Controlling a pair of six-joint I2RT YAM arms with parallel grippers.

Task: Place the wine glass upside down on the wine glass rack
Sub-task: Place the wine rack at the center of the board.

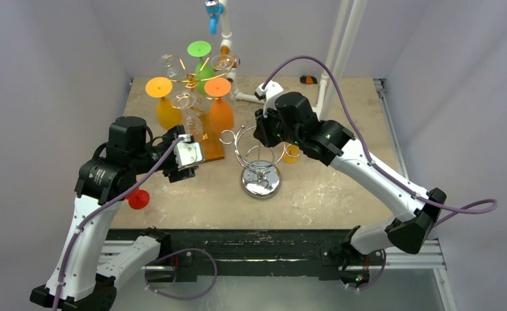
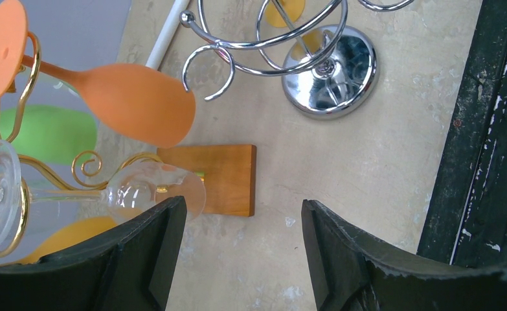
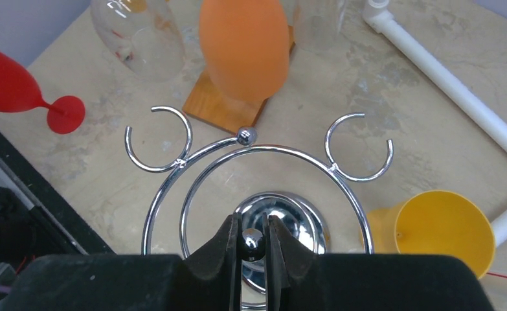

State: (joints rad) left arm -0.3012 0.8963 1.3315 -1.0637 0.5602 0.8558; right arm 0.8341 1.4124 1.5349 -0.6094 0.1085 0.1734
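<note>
Steadying, I judge: my right gripper (image 3: 251,227) is pinched on the centre ball of the empty chrome rack (image 3: 276,150) so it won't tip. My left gripper (image 2: 243,206) gapes, holding nothing, near the gold rack (image 2: 85,165). A yellow wine glass (image 3: 438,227) lies just right of the chrome rack; a red wine glass (image 1: 138,199) lies near-left.

Lab test booth, plain grey walls (image 1: 43,65)

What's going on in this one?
The right arm has its jaws shut on the ball-topped post of the empty chrome rack. The left arm hovers beside the gold rack of hanging glasses, jaws open and empty. A red glass and a yellow glass lie on the table, not yet hung.
</note>
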